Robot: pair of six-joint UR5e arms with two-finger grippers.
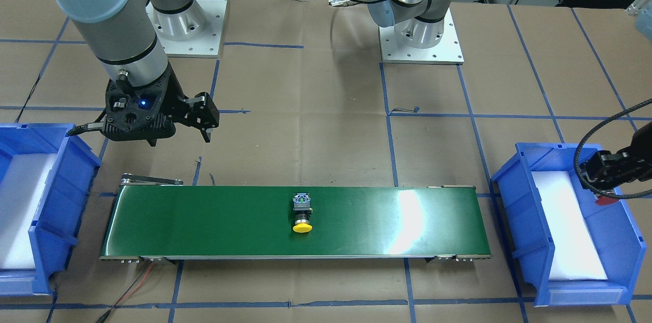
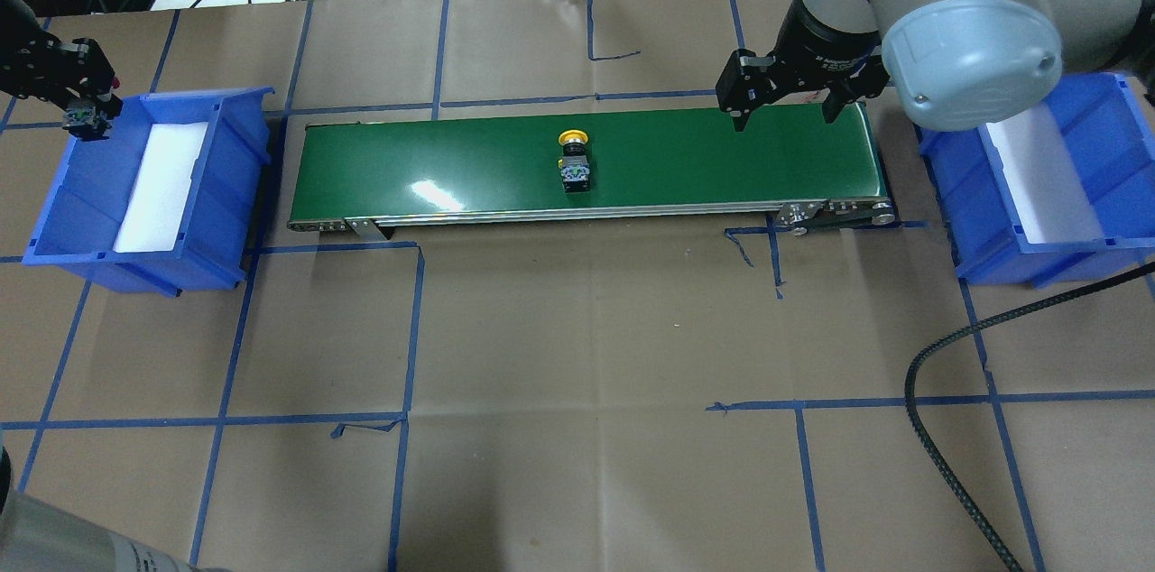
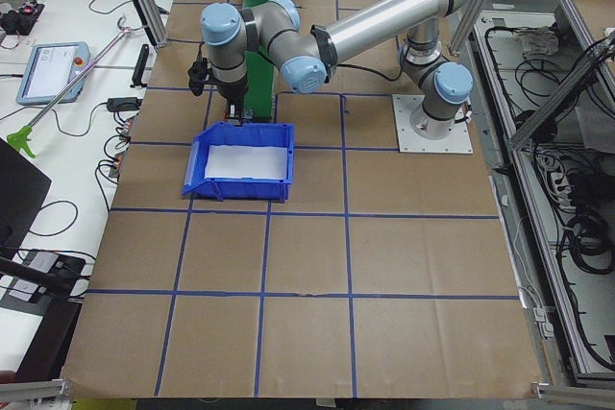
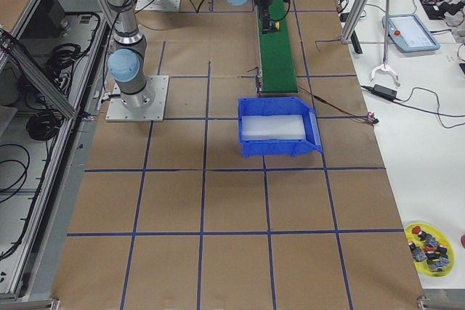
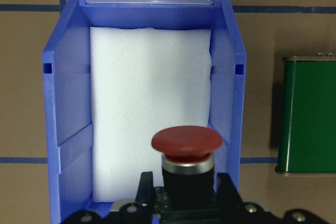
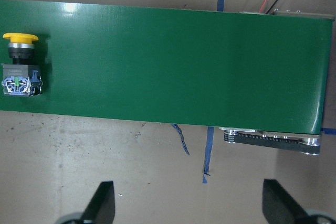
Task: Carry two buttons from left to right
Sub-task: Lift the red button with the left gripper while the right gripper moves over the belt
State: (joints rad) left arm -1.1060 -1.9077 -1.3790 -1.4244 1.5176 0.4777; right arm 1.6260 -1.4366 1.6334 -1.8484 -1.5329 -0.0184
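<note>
Gripping the red button (image 5: 186, 142), the left gripper (image 5: 186, 187) hangs over the blue bin's (image 5: 68, 103) 6 o'clock end. Yellow button (image 6: 20, 64) lies sideways on the belt (image 6: 184, 61), 10 o'clock from the right gripper (image 6: 190, 203), jaws spread wide.

Bright, even overhead light. The glossy green conveyor belt (image 1: 204, 221) shows a white glare patch; the white foam pad (image 1: 565, 226) nearly washes out. Shadows are soft. The fingers (image 6: 102, 203) of the right gripper (image 6: 189, 205) are out of focus.
</note>
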